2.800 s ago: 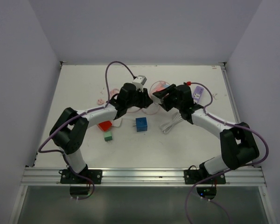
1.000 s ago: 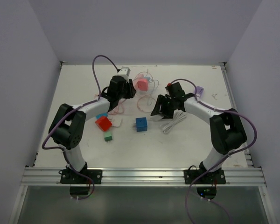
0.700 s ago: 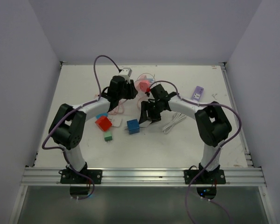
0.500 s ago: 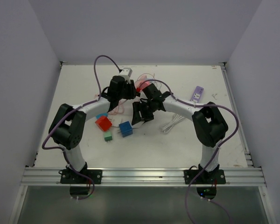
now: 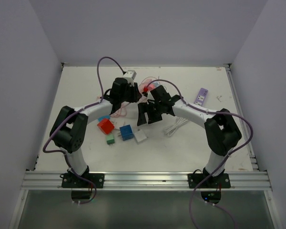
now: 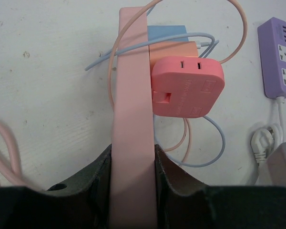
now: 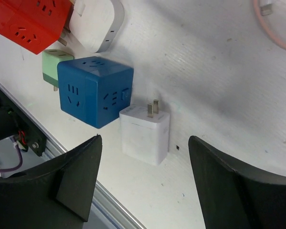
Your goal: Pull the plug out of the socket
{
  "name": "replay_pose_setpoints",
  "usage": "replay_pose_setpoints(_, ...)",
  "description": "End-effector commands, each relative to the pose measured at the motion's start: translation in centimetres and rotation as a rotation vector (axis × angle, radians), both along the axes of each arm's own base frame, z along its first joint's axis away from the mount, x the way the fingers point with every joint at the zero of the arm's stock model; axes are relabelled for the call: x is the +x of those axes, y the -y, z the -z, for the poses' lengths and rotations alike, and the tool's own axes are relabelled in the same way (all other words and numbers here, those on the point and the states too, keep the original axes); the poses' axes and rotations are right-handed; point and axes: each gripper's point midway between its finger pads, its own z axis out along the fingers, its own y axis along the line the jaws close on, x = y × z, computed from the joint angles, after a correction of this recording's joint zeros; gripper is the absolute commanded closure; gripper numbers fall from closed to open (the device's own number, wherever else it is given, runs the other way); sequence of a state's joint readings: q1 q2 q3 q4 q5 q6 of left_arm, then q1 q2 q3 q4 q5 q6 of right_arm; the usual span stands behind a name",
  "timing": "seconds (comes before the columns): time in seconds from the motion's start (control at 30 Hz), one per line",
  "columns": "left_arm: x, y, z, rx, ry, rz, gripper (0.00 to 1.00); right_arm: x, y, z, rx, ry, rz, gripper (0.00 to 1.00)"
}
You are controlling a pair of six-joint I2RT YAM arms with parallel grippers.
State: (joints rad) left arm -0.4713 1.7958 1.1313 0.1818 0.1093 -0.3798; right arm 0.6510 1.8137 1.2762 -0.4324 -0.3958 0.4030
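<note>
White plug (image 7: 145, 135) out, beside blue socket cube (image 7: 94, 90) | right pincer (image 7: 145, 140) released | left pincer (image 6: 133, 157) grasping pink strip (image 6: 132, 95)

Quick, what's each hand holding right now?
Left hand: closed on the pink power strip.
Right hand: open, empty, over the white plug.

The right gripper (image 5: 144, 117) has moved a little left and nearer and spread its jaws, the blue cube socket (image 7: 95, 90) has slid left and nearer, towards the green adapter (image 7: 51, 67), and a white plug (image 7: 145, 135) now lies just right of it, apparently let go.
</note>
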Motion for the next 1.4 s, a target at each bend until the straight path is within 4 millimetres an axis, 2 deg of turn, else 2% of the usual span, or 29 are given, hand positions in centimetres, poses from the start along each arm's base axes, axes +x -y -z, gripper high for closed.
replay_pose_setpoints(0.0, 1.0, 1.2, -5.5, -0.076, 0.137, 0.047, 1.0, 1.9, 1.0, -3.2, 0.041, 0.131, 0.057, 0.24)
replay_pose_setpoints(0.13, 0.2, 1.4, -5.3, -0.082, 0.126, 0.076, 1.0, 3.7, 3.2, -4.9, 0.042, 0.217, 0.151, 0.25)
replay_pose_setpoints(0.27, -0.6, 1.8, -5.4, -0.08, 0.119, 0.111, 1.0, 6.2, 5.1, -7.7, 0.064, 0.333, 0.248, 0.27)
replay_pose_setpoints(0.4, -1.4, 2.3, -5.6, -0.083, 0.11, 0.147, 1.0, 8.2, 7.0, -9.1, 0.058, 0.399, 0.338, 0.3)
replay_pose_setpoints(0.57, -2.6, 3.1, -6.3, -0.104, 0.104, 0.194, 1.0, 9.9, 7.4, -10.3, 0.079, 0.444, 0.419, 0.33)
replay_pose_setpoints(0.77, -3.6, 3.9, -6.9, -0.117, 0.098, 0.243, 1.0, 11.0, 6.9, -10.0, 0.08, 0.468, 0.412, 0.34)
replay_pose_setpoints(1.07, -4.7, 4.1, -7.2, -0.113, 0.082, 0.278, 1.0, 11.9, 9.1, -9.1, -0.053, 0.541, 0.419, 0.36)
replay_pose_setpoints(1.37, -5.9, 4.9, -7.3, -0.107, 0.069, 0.336, 1.0, 12.0, 8.8, -9.3, -0.051, 0.594, 0.36, 0.39)
